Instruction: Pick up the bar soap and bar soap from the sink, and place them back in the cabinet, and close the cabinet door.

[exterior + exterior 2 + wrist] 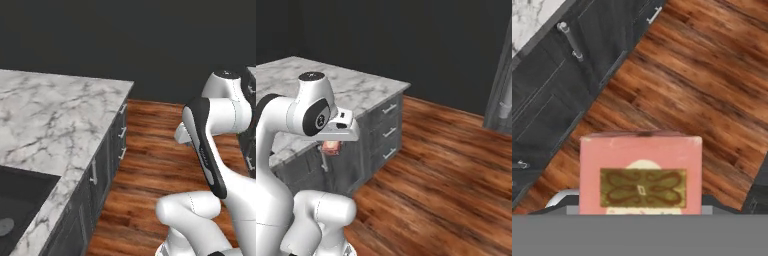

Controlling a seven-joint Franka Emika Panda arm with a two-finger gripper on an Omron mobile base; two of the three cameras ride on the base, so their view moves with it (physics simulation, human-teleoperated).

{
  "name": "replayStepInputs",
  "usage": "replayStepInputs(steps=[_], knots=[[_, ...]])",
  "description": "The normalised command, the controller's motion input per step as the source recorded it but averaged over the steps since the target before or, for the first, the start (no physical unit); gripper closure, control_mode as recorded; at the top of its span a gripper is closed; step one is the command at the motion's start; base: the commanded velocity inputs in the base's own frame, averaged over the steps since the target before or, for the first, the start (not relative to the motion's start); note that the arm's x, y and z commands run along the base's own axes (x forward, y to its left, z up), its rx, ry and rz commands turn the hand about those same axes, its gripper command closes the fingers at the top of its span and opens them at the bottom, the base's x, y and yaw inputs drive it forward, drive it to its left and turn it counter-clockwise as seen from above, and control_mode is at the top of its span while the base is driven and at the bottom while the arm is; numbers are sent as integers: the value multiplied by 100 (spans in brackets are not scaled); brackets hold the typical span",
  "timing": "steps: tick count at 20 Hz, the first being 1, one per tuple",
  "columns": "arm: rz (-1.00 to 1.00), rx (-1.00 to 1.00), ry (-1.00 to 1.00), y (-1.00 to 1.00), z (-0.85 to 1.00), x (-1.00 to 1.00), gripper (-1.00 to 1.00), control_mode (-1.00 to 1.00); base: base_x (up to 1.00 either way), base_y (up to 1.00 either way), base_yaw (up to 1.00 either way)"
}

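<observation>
Soap [640,172] right up close in the hand view, pink face with a cream emblem, gripped in the fingers [331,148] and hanging over the wood floor [446,170] beside the dark drawers [387,131], off the marble worktop [50,120]; black sink [20,200] at lower left in the left base view.

You see one bar soap [640,172] in frame; one marble worktop [50,120]; one black sink [20,200]; three drawer handles [389,132] stacked on the worktop's end.

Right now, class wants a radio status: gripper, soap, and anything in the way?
Gripper shut on bar soap, carried over wood floor beside dark drawers. Sink behind. Nothing seen blocking.
</observation>
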Motion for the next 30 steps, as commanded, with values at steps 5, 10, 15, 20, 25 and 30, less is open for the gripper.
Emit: replayStepInputs(steps=[5,10,15,20,25,30], knots=[[0,0,0,0,0,0,100,100,31,-8,-47],[0,0,0,0,0,0,100,100,36,-18,-46],[0,0,0,0,0,0,100,100,43,-16,-42],[0,0,0,0,0,0,100,100,66,-3,-20],[0,0,0,0,0,0,100,100,83,13,-1],[0,0,0,0,0,0,100,100,87,7,0]])
